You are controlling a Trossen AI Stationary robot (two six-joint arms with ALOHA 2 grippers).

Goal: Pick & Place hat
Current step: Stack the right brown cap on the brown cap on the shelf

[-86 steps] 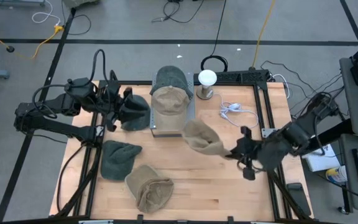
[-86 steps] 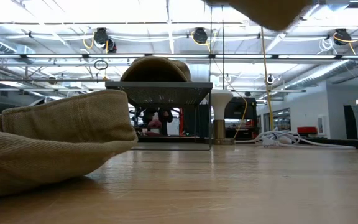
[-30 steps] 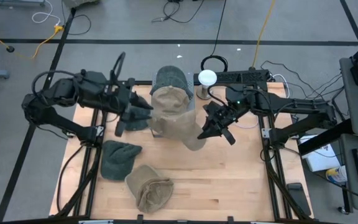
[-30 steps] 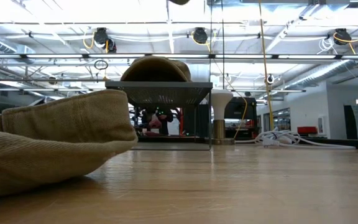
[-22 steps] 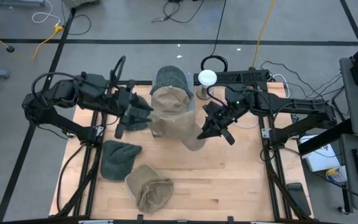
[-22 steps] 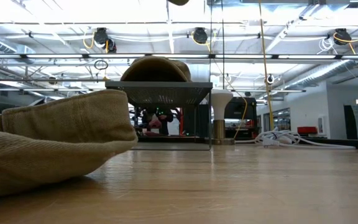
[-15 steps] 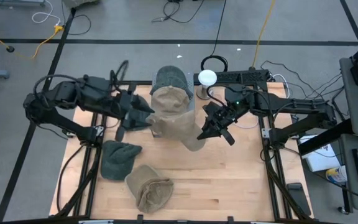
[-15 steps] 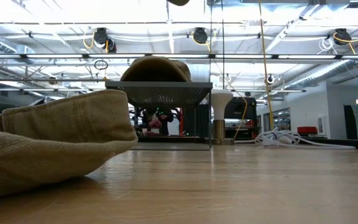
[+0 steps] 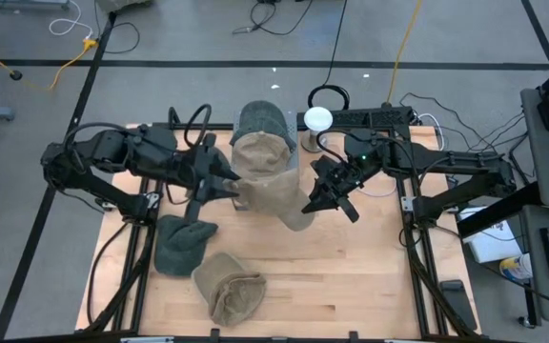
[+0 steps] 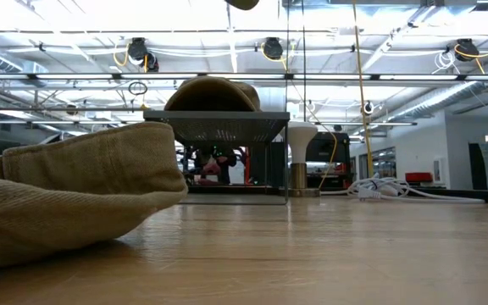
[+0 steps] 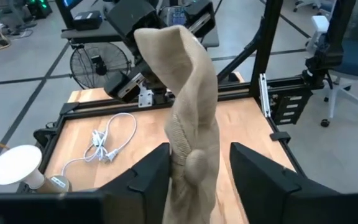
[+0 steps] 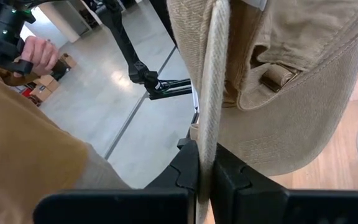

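A tan hat lies before a wire rack.

Overall light: bright and even in every view.
Source: ceiling strip lights, seen across the twelve o'clock band of the low view, blown out to white.
Shadows: soft and short on the table in the high view.
Glare: pale sheen on the floor in the right wrist view.
Focus: the near tan hat at nine o'clock in the low view is soft; the nearest cloth in the right wrist view blurs.
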